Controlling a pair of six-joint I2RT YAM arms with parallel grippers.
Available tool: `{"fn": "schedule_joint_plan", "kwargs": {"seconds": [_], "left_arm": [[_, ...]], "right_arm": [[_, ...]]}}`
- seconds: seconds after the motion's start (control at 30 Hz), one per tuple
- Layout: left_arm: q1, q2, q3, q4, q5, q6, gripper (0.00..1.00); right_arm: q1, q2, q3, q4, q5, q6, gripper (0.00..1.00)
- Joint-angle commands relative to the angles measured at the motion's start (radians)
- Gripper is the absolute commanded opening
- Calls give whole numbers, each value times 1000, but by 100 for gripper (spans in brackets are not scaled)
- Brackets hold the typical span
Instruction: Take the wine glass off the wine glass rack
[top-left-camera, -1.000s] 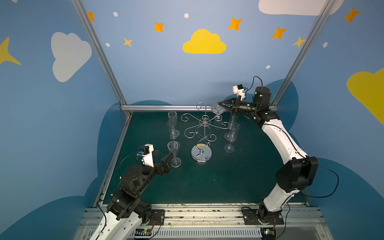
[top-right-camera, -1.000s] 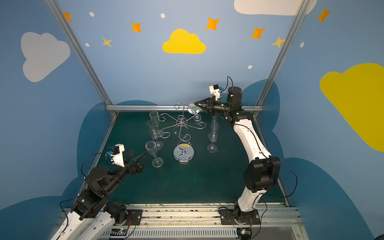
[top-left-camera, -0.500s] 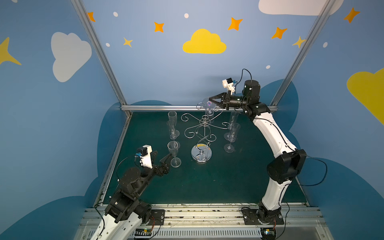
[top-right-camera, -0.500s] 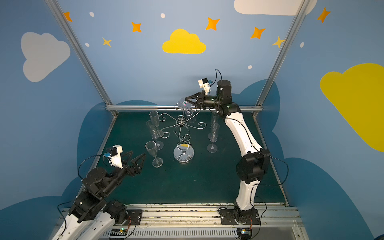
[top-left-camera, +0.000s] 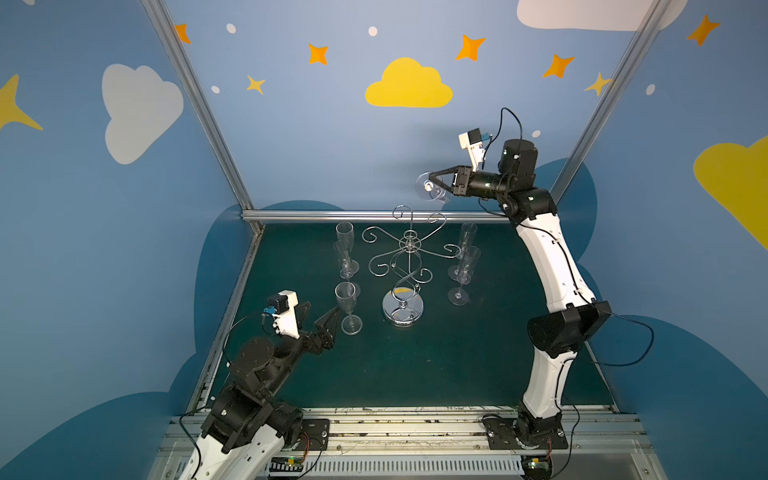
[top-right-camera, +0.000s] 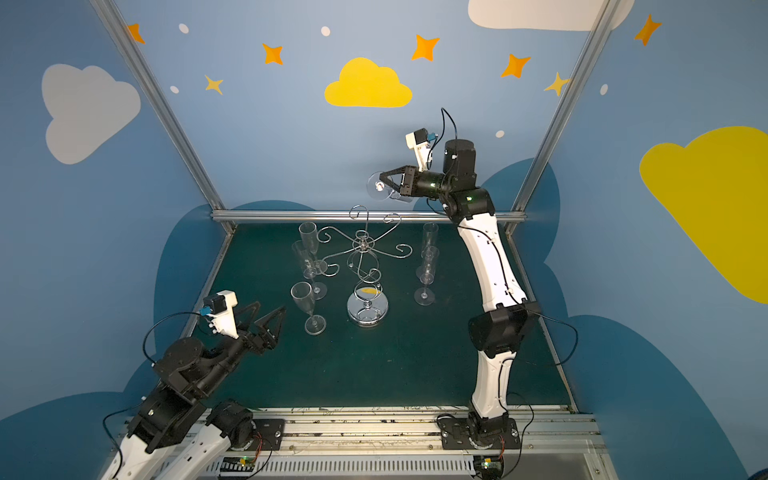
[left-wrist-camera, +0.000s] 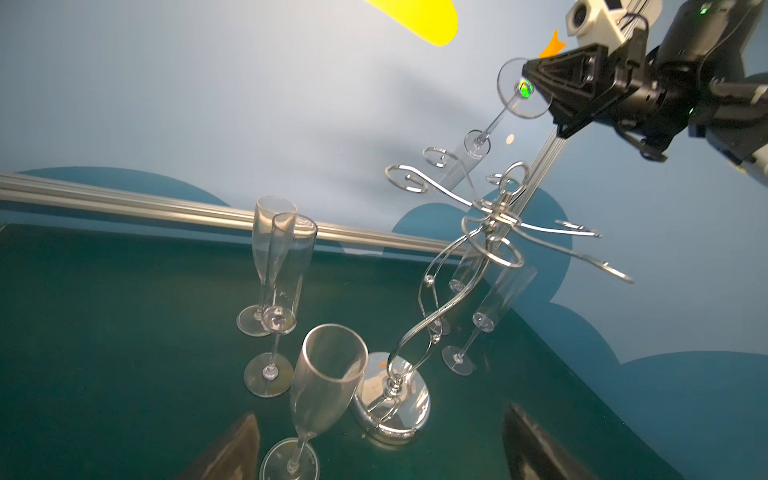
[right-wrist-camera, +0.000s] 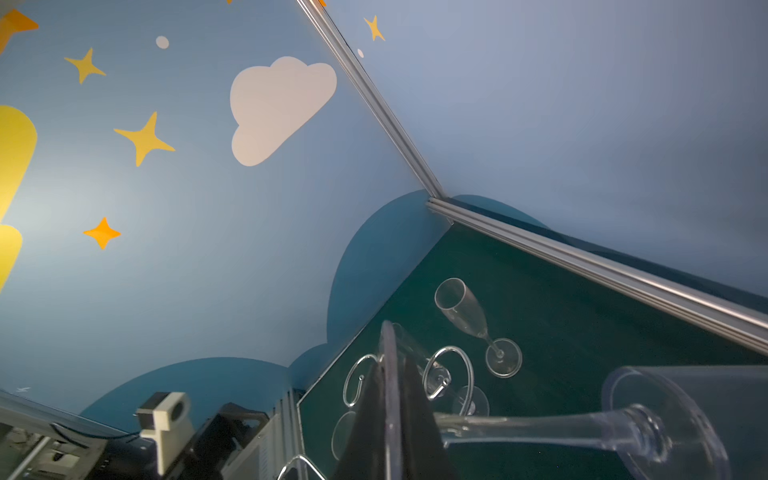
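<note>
1 wine glass (top-left-camera: 420, 186), tilted foot-up, right hand (top-left-camera: 429, 184) clamped on it, left hand (top-left-camera: 322, 308) apart

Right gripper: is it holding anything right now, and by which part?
Yes: the right gripper is shut on the wine glass, pinching the flat round foot, bowl hanging below. The left gripper is open, holding nothing.

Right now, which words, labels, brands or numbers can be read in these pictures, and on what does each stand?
None can be read.
The walls carry only clouds and stars.
Dark marks on the front rail are too small to read.
</note>
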Motion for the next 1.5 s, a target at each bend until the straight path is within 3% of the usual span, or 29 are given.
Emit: {"fn": "schedule_joint_plan", "kwargs": {"seconds": [0.0,0.17,0.37,0.53,0.87,1.07,1.47], "left_arm": [[2,31,73,-1,47,-27,90],[2,133,191,-1,166,-46,90],[2,286,339,38,374,-79,90],[2,414,455,90,556,-108,90],[-17,584,534,261,805,-219,86],[-77,641,522,275,827,-213,78],[-135,656,488,290,824,-207,42]], "right_arm": [[24,-132,-32,-19,108,-260,0],[86,-366,-270,76,253,-505,0],[233,-662,-610,225,442,-861,0],[378,-863,-877,332,507,-1115,0],[774,-1012,-1186,343,849,-1557,0],[943,-977,-1296,502,1038,-1711,0],[1034,-931,-1337,625,1159,-1784,0]]}}
